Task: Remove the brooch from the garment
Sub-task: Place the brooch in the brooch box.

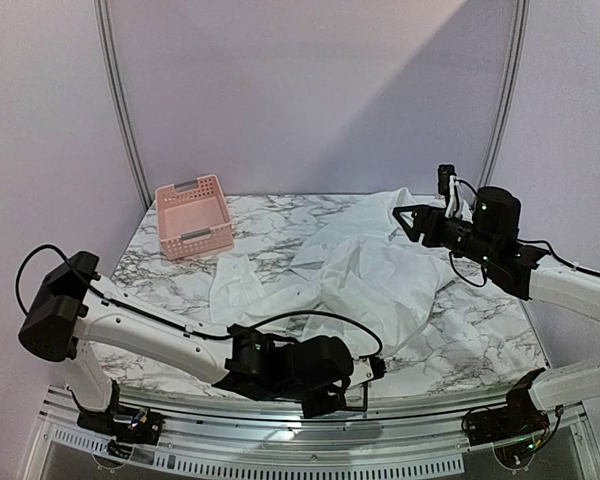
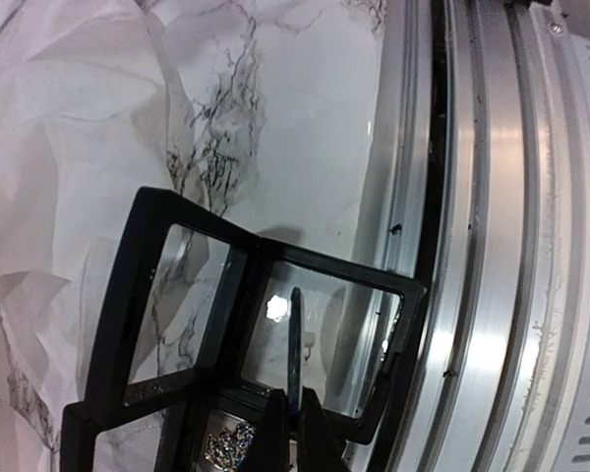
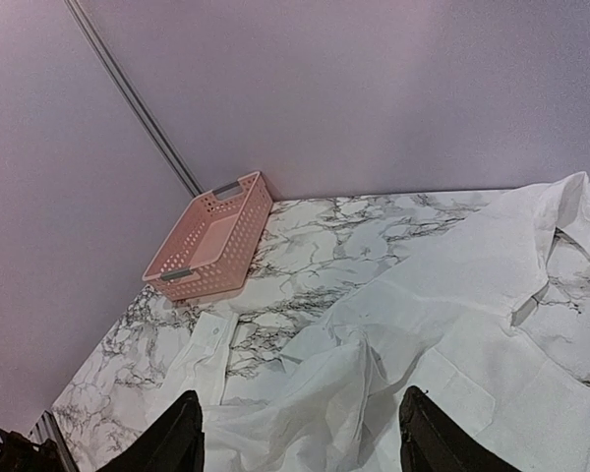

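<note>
Brooch [image 2: 226, 447] small, shiny, prob. hard + light: looks to be beside near-shut L gripper [image 2: 261, 251] jaws, which pinch black-framed clear case, garment [image 1: 370, 270] just beside. Hold gently by rim. R gripper [image 3: 305, 442] jaws wide, empty.

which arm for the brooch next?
Left, likely. The brooch glitters at the base of the left gripper, near the table edge; the right gripper hangs open above the garment.

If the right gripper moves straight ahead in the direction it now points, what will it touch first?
Probably the wall: the open right gripper aims nearly level, over the crumpled white fabric, with nothing seen between. How far off is unclear.
</note>
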Motion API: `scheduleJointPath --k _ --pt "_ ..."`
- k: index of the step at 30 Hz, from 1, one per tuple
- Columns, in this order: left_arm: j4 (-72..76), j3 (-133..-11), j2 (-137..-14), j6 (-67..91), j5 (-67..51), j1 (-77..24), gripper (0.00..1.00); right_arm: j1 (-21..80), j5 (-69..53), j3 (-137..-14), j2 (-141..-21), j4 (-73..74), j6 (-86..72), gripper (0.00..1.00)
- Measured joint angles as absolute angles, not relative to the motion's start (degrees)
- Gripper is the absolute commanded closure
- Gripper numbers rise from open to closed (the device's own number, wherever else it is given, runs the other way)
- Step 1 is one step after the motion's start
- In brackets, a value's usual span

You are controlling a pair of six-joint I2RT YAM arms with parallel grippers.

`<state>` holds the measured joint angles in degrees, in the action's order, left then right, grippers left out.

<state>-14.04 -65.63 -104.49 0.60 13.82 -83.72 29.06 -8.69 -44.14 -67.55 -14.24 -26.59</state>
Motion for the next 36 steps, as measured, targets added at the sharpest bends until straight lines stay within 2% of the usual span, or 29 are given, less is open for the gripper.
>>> scheduleJointPath --k 36 --pt "-12.64 -66.19 -106.69 -0.67 13.80 -79.18 1.00 28.10 -9.34 -43.42 -67.05 -14.61 -27.99 0.34"
